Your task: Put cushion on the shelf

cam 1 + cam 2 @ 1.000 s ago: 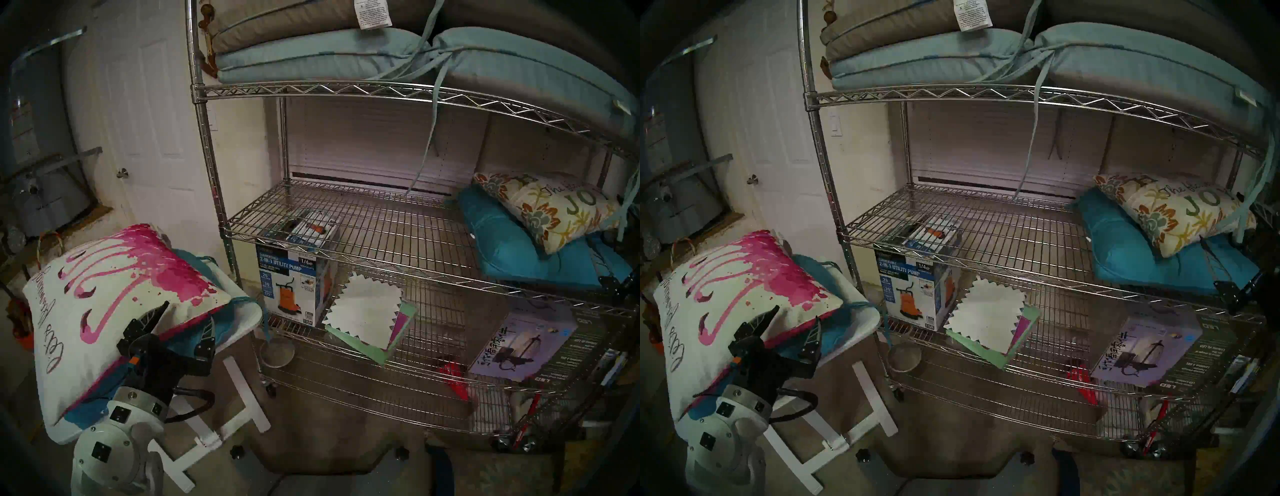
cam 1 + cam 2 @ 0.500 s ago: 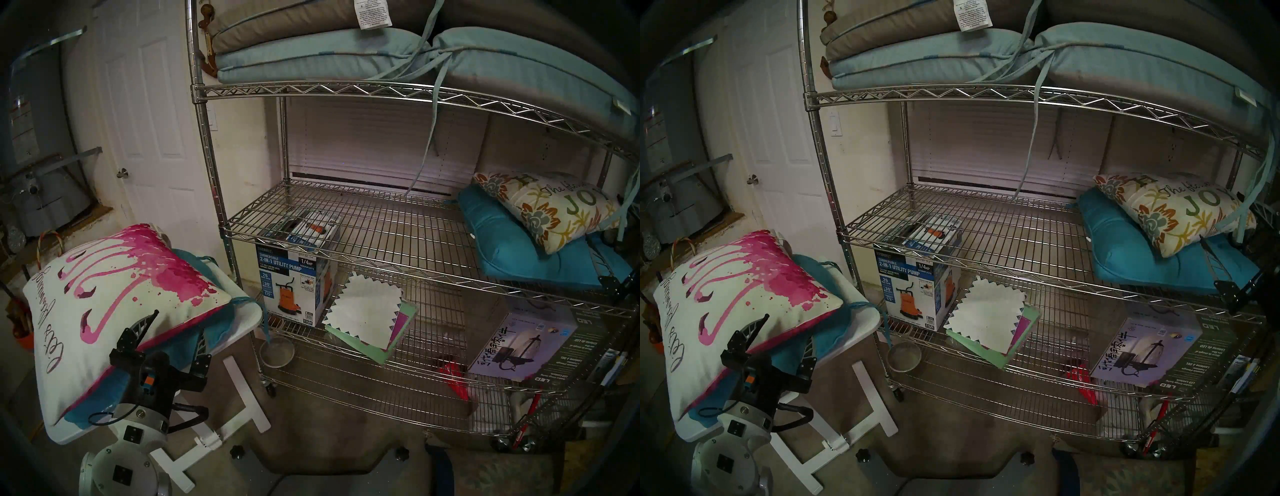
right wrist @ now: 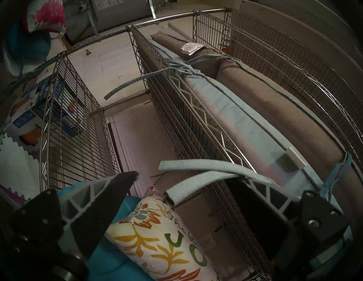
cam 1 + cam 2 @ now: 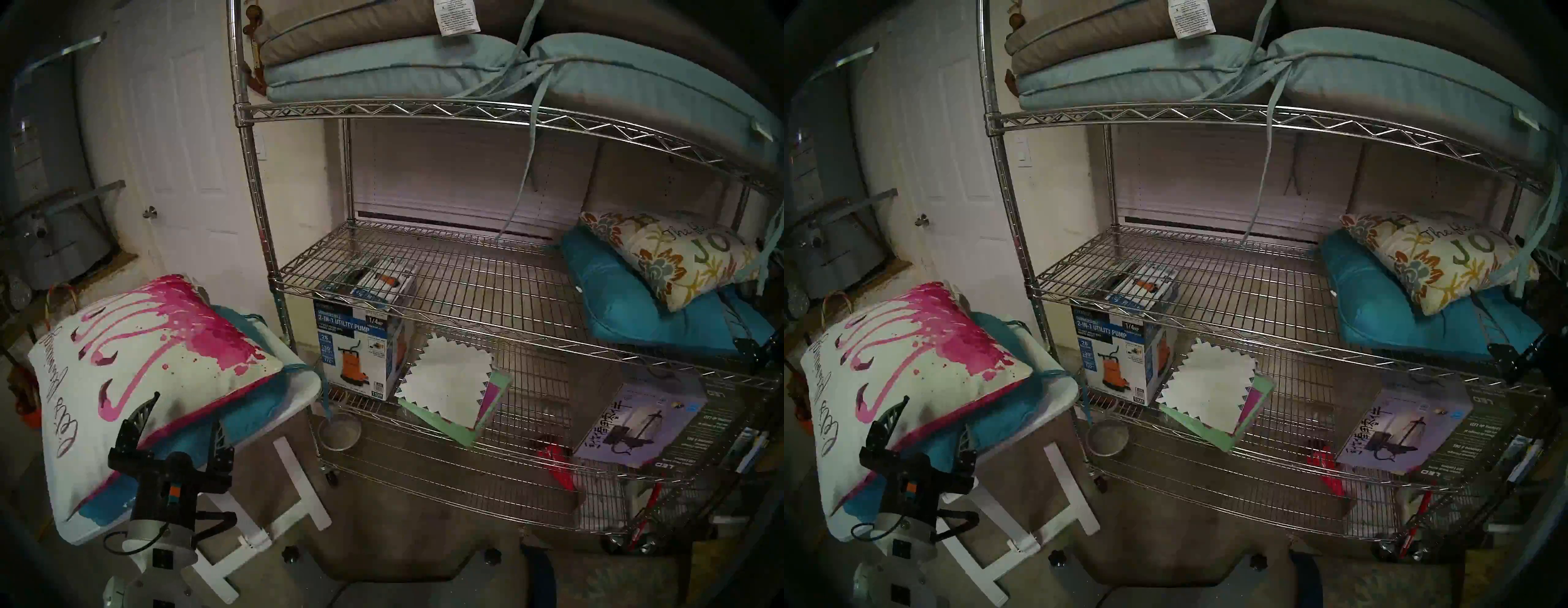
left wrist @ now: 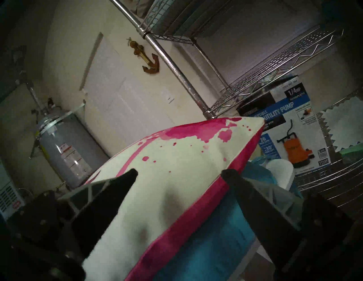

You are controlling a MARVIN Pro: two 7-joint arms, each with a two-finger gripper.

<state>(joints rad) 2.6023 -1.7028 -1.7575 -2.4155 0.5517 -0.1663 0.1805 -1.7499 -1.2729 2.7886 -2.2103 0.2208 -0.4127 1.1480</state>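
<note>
Cushion, white fabric with pink splashes [image 4: 140, 365], lying unlifted atop teal cushion [image 4: 250, 418] on small white folding table [image 4: 303, 380]; left pincer [image 4: 182, 418] wide around its corner. Grasp and carry to chrome wire shelf [image 4: 445, 280] left.

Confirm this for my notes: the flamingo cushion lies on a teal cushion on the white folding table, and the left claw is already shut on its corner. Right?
Not quite. The left claw is open: the left wrist view shows its fingers spread to either side of the flamingo cushion corner, not clamped. The rest holds: it lies on the teal cushion on the white folding table.
</note>
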